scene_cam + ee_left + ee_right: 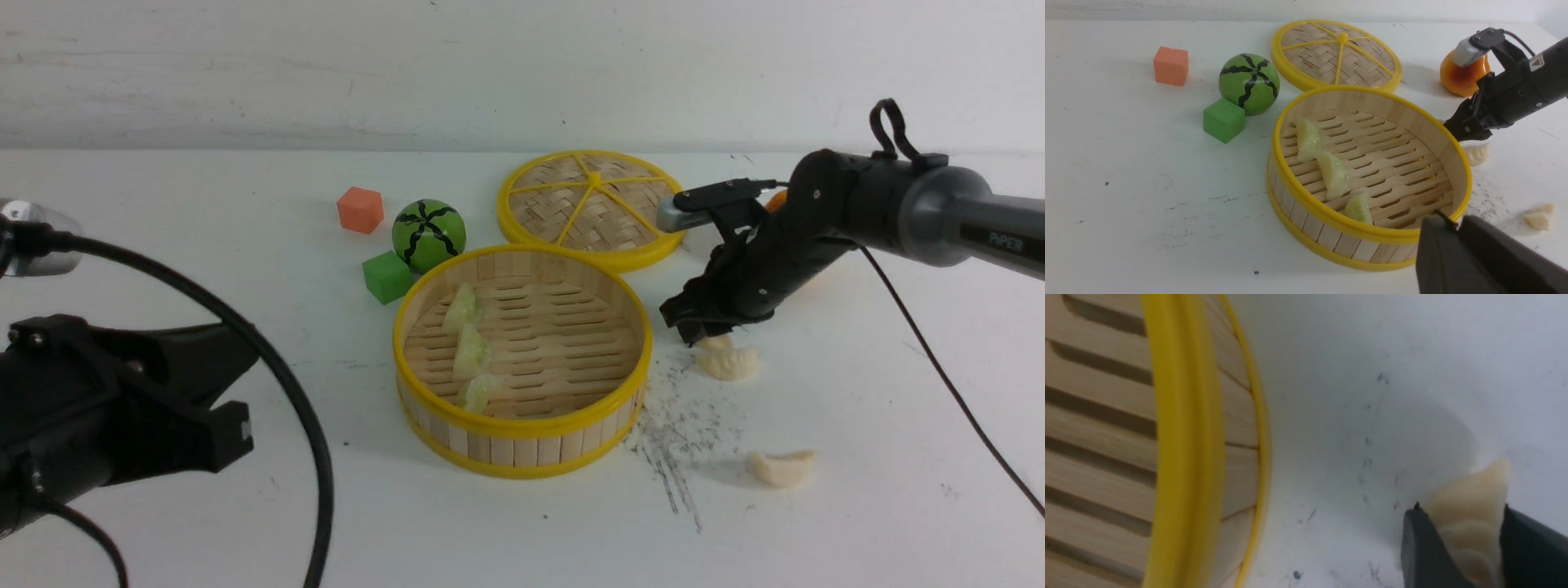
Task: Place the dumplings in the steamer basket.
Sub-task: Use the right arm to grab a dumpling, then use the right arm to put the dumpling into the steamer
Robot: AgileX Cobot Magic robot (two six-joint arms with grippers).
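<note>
Nearest to me, the left claw is held high over the near left of the white worktop, its dark jaws together and nothing in them. Just past it stands the steamer basket. Three green dumplings lie on its slatted floor in a row along the left side, running from far to near.

To the right of the basket, the right claw points down at the worktop, close to the basket's wall but not touching it. Its jaws are apart, one on each side of a cream dumpling that lies on the surface. From the front the pale lump under it may be two dumplings touching; I can't separate them. Another cream dumpling, the lone one, lies nearer me and well apart, to the right of a patch of grey scuff marks.

Behind the basket and touching its far rim lies the woven lid. To its left a green cube sits against a toy watermelon, with an orange cube farther back. An orange pear stands behind the right arm.
</note>
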